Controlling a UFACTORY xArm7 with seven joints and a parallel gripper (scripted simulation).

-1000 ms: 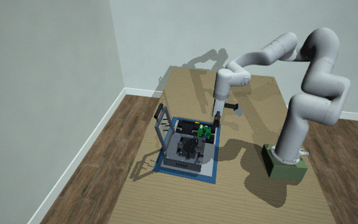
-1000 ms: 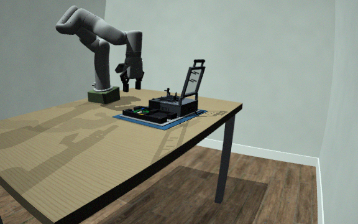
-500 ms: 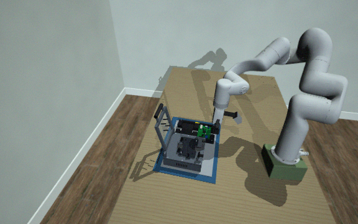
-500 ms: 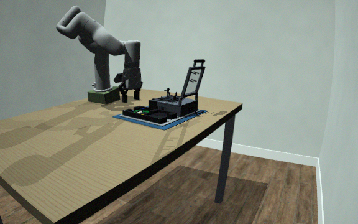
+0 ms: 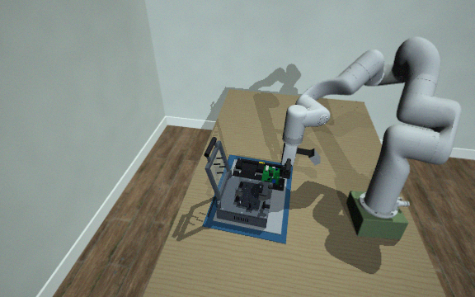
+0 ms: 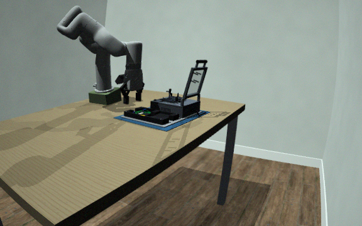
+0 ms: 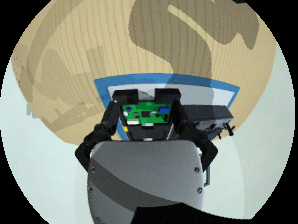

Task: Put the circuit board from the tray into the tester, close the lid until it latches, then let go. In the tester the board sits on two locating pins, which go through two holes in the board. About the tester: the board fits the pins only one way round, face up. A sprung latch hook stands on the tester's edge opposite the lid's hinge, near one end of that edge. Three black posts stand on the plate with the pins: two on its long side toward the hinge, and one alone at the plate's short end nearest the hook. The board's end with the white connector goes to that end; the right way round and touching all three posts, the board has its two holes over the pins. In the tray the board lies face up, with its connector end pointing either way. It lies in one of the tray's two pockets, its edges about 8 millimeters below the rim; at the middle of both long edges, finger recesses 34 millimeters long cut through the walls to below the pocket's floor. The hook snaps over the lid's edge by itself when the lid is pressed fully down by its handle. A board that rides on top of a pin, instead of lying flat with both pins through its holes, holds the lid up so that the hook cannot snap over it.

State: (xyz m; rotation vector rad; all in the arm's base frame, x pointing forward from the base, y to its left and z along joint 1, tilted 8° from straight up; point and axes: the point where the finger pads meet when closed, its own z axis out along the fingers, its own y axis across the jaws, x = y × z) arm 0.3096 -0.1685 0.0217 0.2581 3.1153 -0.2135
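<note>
The green board (image 5: 271, 175) (image 6: 143, 112) (image 7: 150, 114) lies face up in one pocket of the black tray (image 5: 246, 163) (image 6: 159, 119). Its white connector (image 7: 133, 121) shows near the board's lower left in the wrist view. My gripper (image 6: 132, 99) (image 7: 144, 106) is open and empty, fingers pointing down, above and beside the tray's board end. In the wrist view its tips appear just past the board's far edge. The tester (image 5: 242, 219) (image 6: 175, 108) (image 7: 212, 111) stands beside the tray. Its lid (image 6: 190, 82) (image 5: 210, 147) stands open, handle (image 6: 201, 61) up. The plate (image 5: 251, 195) shows no board; pins are too small to tell.
Tray and tester stand on a blue-bordered mat (image 5: 279, 238) (image 6: 167, 129) on the wooden table (image 5: 204, 264) (image 6: 74, 176). The upright lid rises on the tester's side away from the arm's green base (image 5: 379, 228) (image 6: 100, 98). The latch hook (image 5: 265, 205) stands on the tester's opposite edge.
</note>
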